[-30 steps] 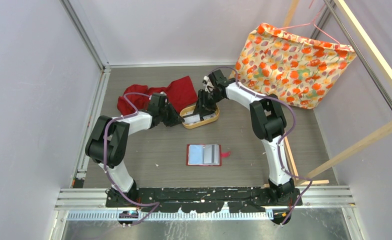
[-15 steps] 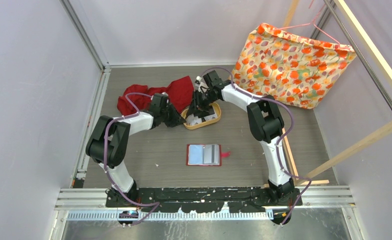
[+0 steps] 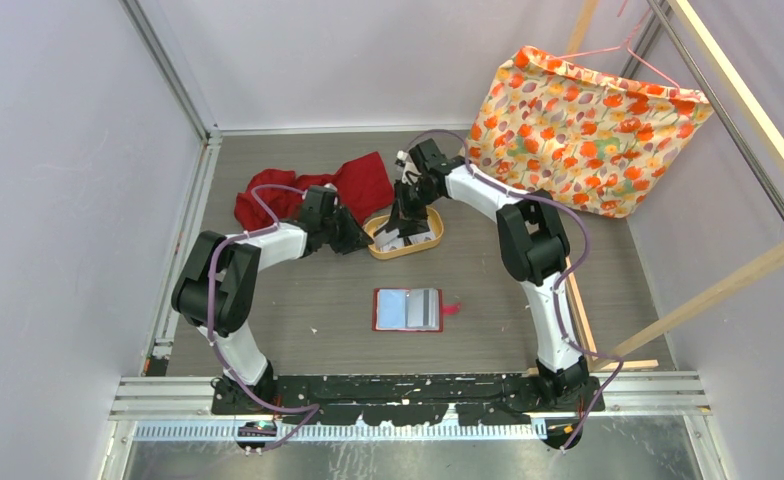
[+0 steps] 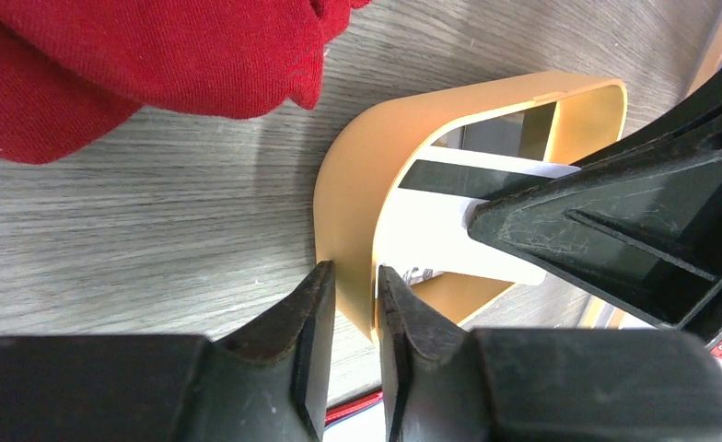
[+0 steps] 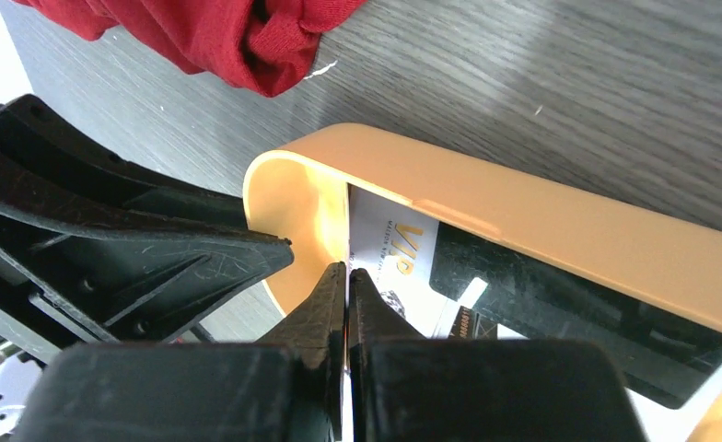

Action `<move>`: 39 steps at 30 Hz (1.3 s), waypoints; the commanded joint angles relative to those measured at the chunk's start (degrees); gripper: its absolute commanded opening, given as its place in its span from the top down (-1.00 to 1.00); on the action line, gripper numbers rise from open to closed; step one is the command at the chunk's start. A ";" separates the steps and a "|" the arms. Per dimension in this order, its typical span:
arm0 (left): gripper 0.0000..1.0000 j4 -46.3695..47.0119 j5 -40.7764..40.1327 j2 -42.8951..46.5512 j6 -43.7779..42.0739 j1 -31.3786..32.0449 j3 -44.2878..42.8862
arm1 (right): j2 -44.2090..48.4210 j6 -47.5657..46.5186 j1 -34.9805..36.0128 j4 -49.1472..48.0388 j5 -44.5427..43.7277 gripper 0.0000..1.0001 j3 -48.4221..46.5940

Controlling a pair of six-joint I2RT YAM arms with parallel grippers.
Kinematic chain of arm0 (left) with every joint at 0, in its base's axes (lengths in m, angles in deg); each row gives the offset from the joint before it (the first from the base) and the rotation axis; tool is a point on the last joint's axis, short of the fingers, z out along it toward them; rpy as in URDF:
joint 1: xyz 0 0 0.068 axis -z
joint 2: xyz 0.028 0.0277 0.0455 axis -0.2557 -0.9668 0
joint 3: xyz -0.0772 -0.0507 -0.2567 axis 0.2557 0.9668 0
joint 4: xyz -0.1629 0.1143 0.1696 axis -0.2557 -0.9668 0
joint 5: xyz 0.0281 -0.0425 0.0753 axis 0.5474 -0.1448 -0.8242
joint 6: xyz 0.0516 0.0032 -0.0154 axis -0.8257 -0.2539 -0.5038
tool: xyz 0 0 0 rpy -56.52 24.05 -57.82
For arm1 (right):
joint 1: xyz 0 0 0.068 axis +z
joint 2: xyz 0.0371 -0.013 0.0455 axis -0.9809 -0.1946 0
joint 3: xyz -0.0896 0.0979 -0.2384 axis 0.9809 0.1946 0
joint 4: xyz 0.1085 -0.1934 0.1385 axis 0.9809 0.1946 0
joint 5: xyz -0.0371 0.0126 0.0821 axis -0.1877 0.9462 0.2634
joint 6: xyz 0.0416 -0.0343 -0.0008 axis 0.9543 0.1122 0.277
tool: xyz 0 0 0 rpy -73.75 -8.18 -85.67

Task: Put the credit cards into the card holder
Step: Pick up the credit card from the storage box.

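Observation:
The red card holder (image 3: pixel 408 309) lies open and flat on the table, pale pockets up, near the arms. Credit cards lie in the tan oval tray (image 3: pixel 426 241) behind it. My right gripper (image 5: pixel 347 270) reaches down into the tray and is shut on the edge of a white credit card (image 5: pixel 385 244) with a black stripe; a white sliver shows between its fingers. A darker card (image 5: pixel 560 304) lies beside it. My left gripper (image 4: pixel 353 272) straddles the tray's wall (image 4: pixel 366 166) at its left end, one finger inside and one outside, slightly open.
A crumpled red cloth (image 3: pixel 308 190) lies just behind and left of the tray. A floral fabric bag (image 3: pixel 583 130) hangs at the back right. A wooden bar (image 3: pixel 708 295) slants along the right side. A small pink scrap (image 3: pixel 452 308) sits beside the card holder.
My right gripper closed from open onto the white card. The left gripper stayed on the tray's wall.

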 commanded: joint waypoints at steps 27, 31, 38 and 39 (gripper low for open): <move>-0.78 0.49 0.91 37.70 -16.75 -3.60 8.75 | 33.52 -45.15 -7.21 14.41 25.63 0.98 16.56; -1.00 9.69 4.35 43.93 -11.80 -3.91 16.01 | 40.11 -50.20 -7.86 15.33 28.20 0.98 22.58; -0.97 27.10 23.82 46.51 -6.11 -3.22 24.91 | 51.90 -53.71 -8.26 7.89 30.26 0.98 38.08; -0.94 27.10 25.44 46.40 -6.64 -2.58 25.01 | 52.63 -53.96 -8.27 7.47 30.31 0.98 39.73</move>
